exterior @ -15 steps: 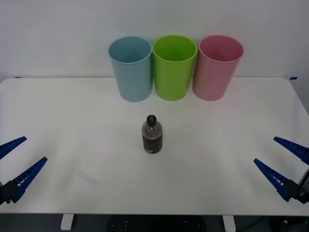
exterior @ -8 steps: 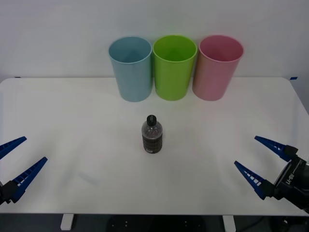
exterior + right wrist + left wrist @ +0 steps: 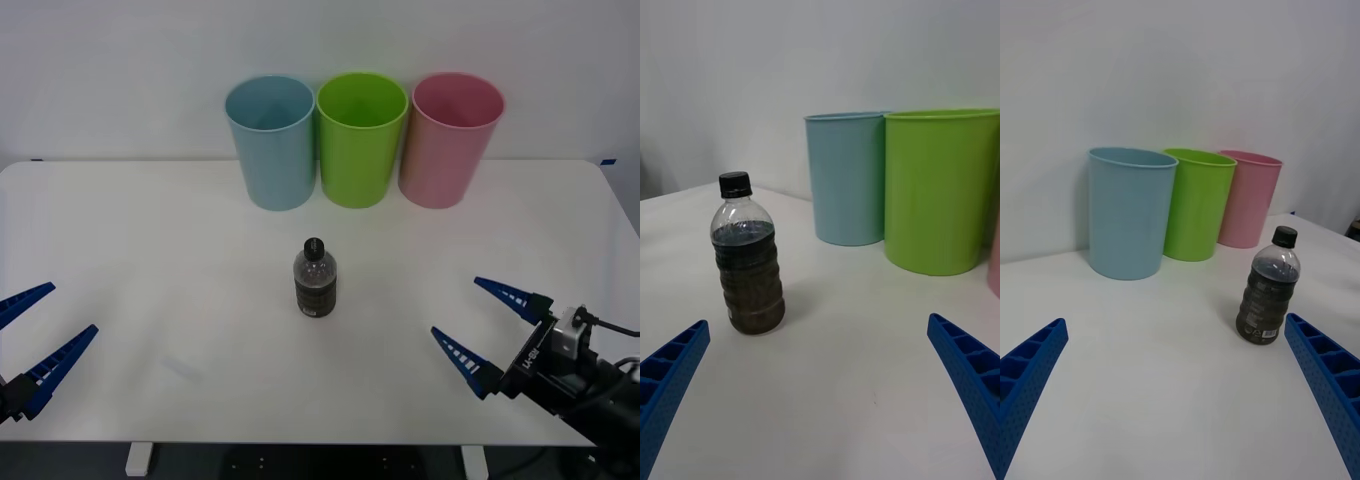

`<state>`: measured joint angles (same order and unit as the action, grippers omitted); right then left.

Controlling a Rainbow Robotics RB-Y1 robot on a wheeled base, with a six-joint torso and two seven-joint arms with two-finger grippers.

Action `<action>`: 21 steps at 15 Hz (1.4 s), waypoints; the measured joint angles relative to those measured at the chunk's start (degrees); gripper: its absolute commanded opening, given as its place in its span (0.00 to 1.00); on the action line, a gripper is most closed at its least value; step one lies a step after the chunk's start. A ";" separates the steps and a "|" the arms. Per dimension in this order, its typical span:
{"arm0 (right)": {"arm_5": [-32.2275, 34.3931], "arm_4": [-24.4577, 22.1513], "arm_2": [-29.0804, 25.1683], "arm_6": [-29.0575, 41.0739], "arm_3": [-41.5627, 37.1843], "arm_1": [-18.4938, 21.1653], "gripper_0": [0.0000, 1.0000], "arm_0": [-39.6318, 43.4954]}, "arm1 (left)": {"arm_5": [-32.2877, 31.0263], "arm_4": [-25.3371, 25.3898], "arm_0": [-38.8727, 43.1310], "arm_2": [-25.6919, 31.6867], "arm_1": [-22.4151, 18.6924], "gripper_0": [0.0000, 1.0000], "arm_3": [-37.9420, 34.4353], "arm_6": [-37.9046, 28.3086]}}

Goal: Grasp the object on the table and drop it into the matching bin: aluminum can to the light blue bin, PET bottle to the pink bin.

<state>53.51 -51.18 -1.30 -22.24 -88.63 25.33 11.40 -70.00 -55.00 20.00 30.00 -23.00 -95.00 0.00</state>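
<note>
Standing upright near the middle of the table point(image 3: 150, 230), the PET bottle point(image 3: 314, 279) is left untouched, well apart from both grippers. Behind it, three bins are lined up along the far edge: the light blue bin point(image 3: 271, 141), a lime green bin point(image 3: 361, 138), and the pink bin point(image 3: 450, 138). The right gripper point(image 3: 478, 327) is angled toward the bottle with fingers spread wide, presumably for a side grasp. The left gripper point(image 3: 38, 340), also spread, is parked at the near left edge.

The right gripper point(image 3: 483, 327) has ribbed blue pointed fingers on a black wrist with white lettering and a black cable.
</note>
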 measured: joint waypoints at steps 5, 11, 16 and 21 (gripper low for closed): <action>-4.98 0.03 4.83 -2.82 -0.04 -0.02 1.00 -2.10 | 0.00 0.00 0.00 0.00 0.00 1.00 0.00 0.00; -11.33 0.05 10.46 -7.02 0.00 -0.04 1.00 -4.31 | 0.00 0.00 0.00 0.00 0.00 1.00 0.00 0.00; -17.82 -0.08 15.60 -7.37 -0.03 -0.95 1.00 -7.38 | 0.00 0.00 0.00 0.00 0.00 1.00 0.00 0.00; -17.37 -1.80 17.36 -7.68 8.06 -3.94 1.00 -13.27 | 0.00 0.00 0.00 0.00 0.00 1.00 0.00 0.00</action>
<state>36.14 -52.98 16.06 -29.92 -80.57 21.39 -1.88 -70.00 -55.00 20.00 30.00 -23.00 -95.00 0.00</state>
